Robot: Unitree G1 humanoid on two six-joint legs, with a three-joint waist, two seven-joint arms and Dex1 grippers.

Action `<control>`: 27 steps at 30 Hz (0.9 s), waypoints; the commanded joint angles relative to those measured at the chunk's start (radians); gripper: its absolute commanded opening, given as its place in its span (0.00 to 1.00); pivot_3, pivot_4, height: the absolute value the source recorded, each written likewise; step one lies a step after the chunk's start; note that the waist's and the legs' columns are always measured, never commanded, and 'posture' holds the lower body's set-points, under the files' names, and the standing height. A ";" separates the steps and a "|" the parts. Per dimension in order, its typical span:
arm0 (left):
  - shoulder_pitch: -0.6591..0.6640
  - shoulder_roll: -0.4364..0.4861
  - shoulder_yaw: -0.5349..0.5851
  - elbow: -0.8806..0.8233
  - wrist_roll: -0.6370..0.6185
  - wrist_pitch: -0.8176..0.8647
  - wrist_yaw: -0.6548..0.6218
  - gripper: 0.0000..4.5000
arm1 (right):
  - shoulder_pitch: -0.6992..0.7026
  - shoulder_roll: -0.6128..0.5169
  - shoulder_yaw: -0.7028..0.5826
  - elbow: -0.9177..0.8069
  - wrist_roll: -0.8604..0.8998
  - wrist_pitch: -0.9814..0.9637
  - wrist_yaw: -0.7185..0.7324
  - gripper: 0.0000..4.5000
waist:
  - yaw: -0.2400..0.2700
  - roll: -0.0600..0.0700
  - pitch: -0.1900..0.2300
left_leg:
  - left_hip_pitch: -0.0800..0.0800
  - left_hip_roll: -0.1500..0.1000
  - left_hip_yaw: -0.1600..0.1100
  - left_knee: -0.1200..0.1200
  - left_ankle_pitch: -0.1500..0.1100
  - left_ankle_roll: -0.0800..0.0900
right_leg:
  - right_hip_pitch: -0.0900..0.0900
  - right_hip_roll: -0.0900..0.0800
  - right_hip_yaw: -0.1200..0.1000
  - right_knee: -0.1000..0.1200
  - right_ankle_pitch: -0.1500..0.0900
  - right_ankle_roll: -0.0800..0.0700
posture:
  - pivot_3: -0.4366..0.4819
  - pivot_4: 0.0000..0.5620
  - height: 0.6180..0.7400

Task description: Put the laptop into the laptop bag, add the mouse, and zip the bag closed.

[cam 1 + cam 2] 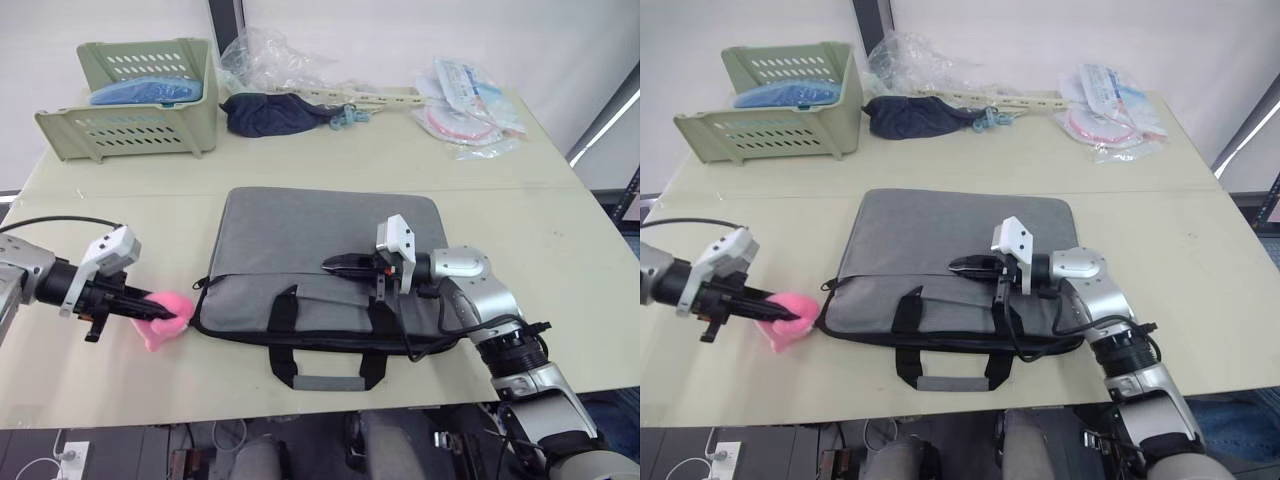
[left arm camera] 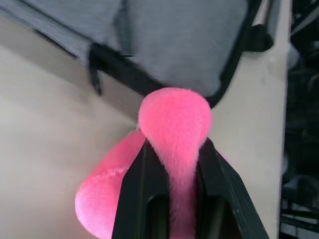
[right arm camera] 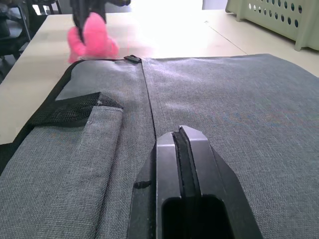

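No legible text or labels.

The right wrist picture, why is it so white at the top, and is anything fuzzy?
Right wrist view: bright light washes out the table beyond the bag, and the right pincer up close looks soft. Left wrist view: the pink lump is fairly clear, but the bag behind it is blurry.

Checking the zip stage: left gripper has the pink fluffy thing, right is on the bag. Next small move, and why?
Probably: draw the left gripper away from the laptop bag along the zip line. It is shut on the pink fluffy lump at the bag's corner, while the right gripper, fingers shut, lies on top of the bag, apparently steadying it.
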 commanded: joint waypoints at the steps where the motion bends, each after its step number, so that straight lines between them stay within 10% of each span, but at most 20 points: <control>1: 0.071 0.034 0.044 -0.107 -0.062 0.056 -0.080 0.04 | 0.041 0.002 0.026 0.062 -0.052 0.016 -0.012 0.00 | 0.000 0.000 0.000 | 0.000 0.000 0.000 0.000 0.000 0.000 | 0.000 0.000 0.000 0.001 0.000 0.000 | 0.48 0.27 1.00; 13: 0.201 0.001 0.132 -0.265 -0.129 0.136 0.005 0.04 | 0.063 0.004 0.039 0.067 -0.073 0.005 -0.014 0.00 | 0.000 0.000 0.000 | 0.001 0.001 0.001 -0.001 -0.001 -0.001 | 0.000 0.001 0.000 0.001 -0.001 -0.003 | 0.48 0.27 1.00; 27: -0.181 -0.163 0.072 0.173 0.139 -0.133 0.158 0.04 | 0.016 0.003 0.017 0.080 -0.073 0.005 -0.017 0.00 | 0.006 -0.001 -0.001 | 0.002 0.000 0.002 0.000 0.000 -0.002 | 0.000 0.001 -0.001 0.003 -0.002 -0.003 | 0.48 0.27 1.00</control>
